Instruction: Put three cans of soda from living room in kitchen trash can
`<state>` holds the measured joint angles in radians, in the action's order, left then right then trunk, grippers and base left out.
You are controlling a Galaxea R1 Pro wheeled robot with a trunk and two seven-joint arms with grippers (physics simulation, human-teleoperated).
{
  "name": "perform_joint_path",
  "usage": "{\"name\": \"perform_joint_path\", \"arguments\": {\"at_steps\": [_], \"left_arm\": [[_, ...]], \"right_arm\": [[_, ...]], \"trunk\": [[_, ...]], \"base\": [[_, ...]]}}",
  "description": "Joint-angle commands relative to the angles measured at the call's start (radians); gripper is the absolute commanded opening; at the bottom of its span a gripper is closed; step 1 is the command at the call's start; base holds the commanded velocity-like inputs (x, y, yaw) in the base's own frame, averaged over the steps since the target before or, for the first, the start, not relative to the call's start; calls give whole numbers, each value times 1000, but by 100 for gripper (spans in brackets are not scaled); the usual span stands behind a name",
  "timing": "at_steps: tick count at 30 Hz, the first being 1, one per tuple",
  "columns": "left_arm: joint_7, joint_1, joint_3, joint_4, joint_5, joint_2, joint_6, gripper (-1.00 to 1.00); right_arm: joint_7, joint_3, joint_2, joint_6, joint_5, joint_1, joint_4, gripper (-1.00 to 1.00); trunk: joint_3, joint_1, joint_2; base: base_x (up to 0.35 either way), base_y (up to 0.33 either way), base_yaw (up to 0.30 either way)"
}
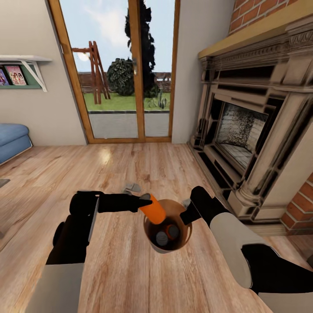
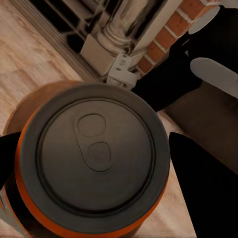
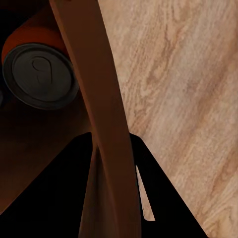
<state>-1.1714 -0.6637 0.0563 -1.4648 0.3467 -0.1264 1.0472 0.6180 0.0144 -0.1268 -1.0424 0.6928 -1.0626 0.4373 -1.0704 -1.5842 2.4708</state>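
Observation:
My left gripper (image 1: 145,201) is shut on a bright orange can of soda (image 1: 153,209), tilted over the mouth of the tash can (image 1: 176,213). In the left wrist view that can's grey top (image 2: 96,156) sits between my black fingers (image 2: 208,188). My right gripper (image 1: 188,209) is shut on the bin's rim and holds it above the wood floor; the tan wall (image 3: 99,99) runs between its jaws. Two more cans stand inside the bin: an orange one (image 1: 173,231), also seen from the right wrist (image 3: 39,74), and one with a grey top (image 1: 161,238) whose side is hidden.
The red brick fireplace (image 1: 252,143) with its ornate surround stands close on the right. Wood-framed glass doors (image 1: 126,69) are straight ahead, and the blue sofa (image 1: 11,139) is at the far left under a wall shelf (image 1: 24,65). The small grey object (image 1: 131,188) by my left gripper is its camera mount.

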Motion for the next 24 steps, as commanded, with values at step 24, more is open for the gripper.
{"name": "perform_joint_path", "arguments": {"at_steps": [24], "left_arm": [[305, -1, -177, 182, -159, -16, -79, -100]], "right_arm": [[-1, -1, -13, -5, -21, 0, 0, -100]], "trunk": [[0, 0, 0]], "base": [[0, 0, 0]]}}
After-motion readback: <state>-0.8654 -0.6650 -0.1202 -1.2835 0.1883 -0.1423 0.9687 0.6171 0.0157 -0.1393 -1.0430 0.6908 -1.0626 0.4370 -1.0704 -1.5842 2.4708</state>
